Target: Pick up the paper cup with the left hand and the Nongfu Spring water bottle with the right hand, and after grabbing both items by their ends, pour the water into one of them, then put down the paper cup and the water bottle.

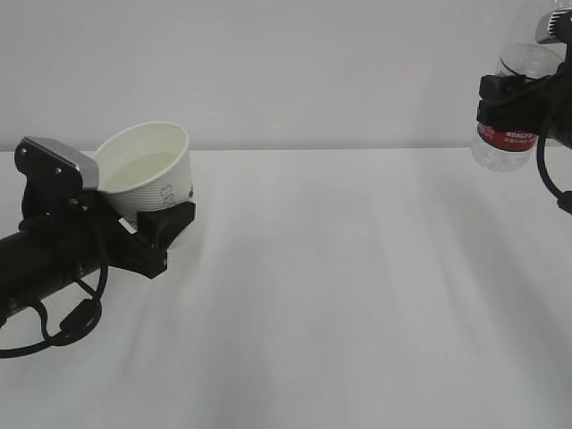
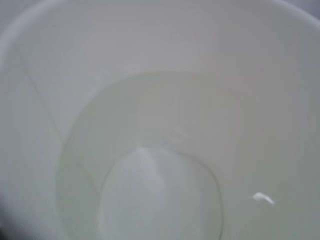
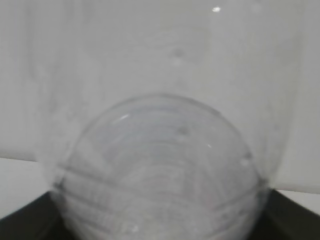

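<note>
The white paper cup hangs tilted above the table at the left, mouth up and leaning toward the arm. My left gripper is shut on its lower end. Clear water lies pooled inside; in the left wrist view the cup's inner wall fills the frame, with the water at its bottom. At the upper right, high above the table, my right gripper is shut on the Nongfu Spring water bottle, just above its red label. In the right wrist view the clear ribbed bottle sits between dark fingers.
A white table spreads below both arms, with a plain grey wall behind it. Black cables loop under the left arm and beside the right arm. Nothing stands on the table between the two grippers.
</note>
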Controlling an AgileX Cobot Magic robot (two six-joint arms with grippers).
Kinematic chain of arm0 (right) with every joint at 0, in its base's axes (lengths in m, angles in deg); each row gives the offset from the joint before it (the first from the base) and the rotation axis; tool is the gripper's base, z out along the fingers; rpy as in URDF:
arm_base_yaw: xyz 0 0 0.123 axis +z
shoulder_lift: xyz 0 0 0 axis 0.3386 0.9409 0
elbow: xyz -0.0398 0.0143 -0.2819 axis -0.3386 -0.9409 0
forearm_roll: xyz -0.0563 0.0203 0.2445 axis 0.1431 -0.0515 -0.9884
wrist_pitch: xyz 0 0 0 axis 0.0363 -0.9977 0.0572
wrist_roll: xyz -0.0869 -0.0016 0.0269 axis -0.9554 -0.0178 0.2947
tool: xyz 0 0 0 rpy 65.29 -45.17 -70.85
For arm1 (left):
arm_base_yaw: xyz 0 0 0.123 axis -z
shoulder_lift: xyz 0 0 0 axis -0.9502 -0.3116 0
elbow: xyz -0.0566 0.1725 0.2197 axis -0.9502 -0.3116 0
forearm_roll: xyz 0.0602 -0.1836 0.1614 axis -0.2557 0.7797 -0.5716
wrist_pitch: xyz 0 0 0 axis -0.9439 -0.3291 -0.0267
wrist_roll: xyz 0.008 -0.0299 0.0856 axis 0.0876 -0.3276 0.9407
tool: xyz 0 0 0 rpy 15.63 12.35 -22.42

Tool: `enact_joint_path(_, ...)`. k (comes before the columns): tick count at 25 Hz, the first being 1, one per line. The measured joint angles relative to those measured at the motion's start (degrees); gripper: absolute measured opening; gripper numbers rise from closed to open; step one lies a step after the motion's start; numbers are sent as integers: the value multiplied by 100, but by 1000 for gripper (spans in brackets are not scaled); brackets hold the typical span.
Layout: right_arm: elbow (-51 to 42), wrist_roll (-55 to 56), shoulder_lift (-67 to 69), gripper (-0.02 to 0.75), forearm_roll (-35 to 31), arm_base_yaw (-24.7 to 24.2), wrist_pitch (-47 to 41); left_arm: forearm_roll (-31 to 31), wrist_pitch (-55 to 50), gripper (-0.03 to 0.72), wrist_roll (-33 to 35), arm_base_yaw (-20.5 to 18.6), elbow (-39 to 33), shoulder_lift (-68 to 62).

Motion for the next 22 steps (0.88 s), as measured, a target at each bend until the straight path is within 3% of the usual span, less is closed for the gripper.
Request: enact_joint_path(22,0,23,0,512,0,0,-30,-45,130,492,11,-1543,0,0)
